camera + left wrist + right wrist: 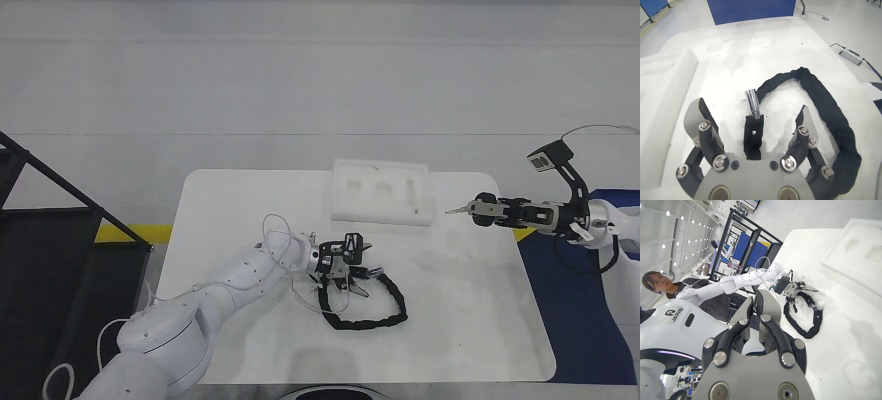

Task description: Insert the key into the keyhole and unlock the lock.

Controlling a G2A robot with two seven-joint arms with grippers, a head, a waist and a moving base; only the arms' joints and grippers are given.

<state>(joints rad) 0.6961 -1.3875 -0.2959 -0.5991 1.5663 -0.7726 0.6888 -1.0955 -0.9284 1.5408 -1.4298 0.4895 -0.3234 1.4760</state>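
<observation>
Left wrist view: chrome-tipped lock [752, 103] inside spread left pincer [752, 106]; right pincer [754, 303] grips key [455, 211]

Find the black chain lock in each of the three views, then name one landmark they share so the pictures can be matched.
Top view: the chain lock loops mid-table, on the robot's side, at the left gripper.
Left wrist view: the chain lock has one end between the open fingers, and its loop curves beyond.
Right wrist view: the chain lock lies far off, at the left gripper.
Shared landmark: the white foam tray.
</observation>
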